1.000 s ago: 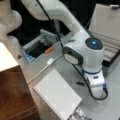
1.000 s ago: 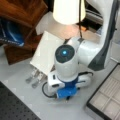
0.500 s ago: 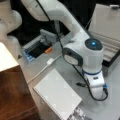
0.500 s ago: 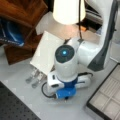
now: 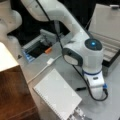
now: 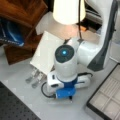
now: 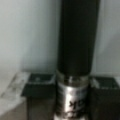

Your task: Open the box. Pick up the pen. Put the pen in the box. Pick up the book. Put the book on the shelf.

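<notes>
Wrist view: end effector (image 7: pixel 72 87) fingers (image 7: pixel 37 87) flank pen (image 7: pixel 77 37) (contact unclear); box (image 5: pixel 107 30) open.

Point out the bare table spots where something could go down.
Bare table lies between the hand over the pen and the open box. Crowded: the book against the shelf, tray behind.

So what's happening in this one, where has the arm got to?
The box already stands open, lid up, at a front view's right. The arm is bent low over the table, and its gripper sits around the pen, which fills the wrist view between the two fingers. In a front view the pen's end lies on the table beside the wrist. The book lies flat next to it, not on the shelf.
</notes>
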{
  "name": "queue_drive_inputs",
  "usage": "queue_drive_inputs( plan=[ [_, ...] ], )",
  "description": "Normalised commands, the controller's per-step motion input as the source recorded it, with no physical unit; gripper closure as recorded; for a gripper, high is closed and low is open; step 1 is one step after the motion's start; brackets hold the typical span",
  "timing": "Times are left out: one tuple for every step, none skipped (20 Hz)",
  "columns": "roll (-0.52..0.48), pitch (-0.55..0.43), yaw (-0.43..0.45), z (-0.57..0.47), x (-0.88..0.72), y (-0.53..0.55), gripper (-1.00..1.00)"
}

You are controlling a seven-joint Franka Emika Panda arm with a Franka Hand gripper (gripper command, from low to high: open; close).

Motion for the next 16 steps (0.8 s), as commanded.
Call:
queue_drive_inputs(
  plan=[
    [-0.141,-0.09,-0.023,0.0,-0.2,0.03,1.0],
    [-0.146,-0.067,-0.034,0.04,-0.21,0.03,1.0],
    [-0.147,-0.048,-0.042,0.09,-0.23,0.03,1.0],
    [-0.148,-0.03,-0.049,0.14,-0.25,0.03,1.0],
    [-0.147,-0.027,-0.049,0.17,-0.26,0.03,1.0],
    [-0.145,-0.03,-0.044,0.17,-0.27,0.04,1.0],
    [-0.151,0.004,-0.065,0.17,-0.26,0.05,1.0],
    [-0.152,0.015,-0.072,0.17,-0.26,0.06,1.0],
    [-0.155,0.023,-0.08,0.21,-0.25,0.07,1.0],
    [-0.152,0.016,-0.074,0.2,-0.24,0.07,1.0],
    [-0.162,0.032,-0.096,0.21,-0.23,0.08,1.0],
    [-0.167,0.038,-0.1,0.24,-0.22,0.08,1.0],
    [-0.165,0.033,-0.092,0.23,-0.21,0.09,1.0],
    [-0.164,0.036,-0.087,0.23,-0.2,0.09,1.0],
    [-0.161,0.051,-0.088,0.26,-0.21,0.1,1.0],
    [-0.171,0.057,-0.093,0.29,-0.22,0.11,1.0]
  ],
)
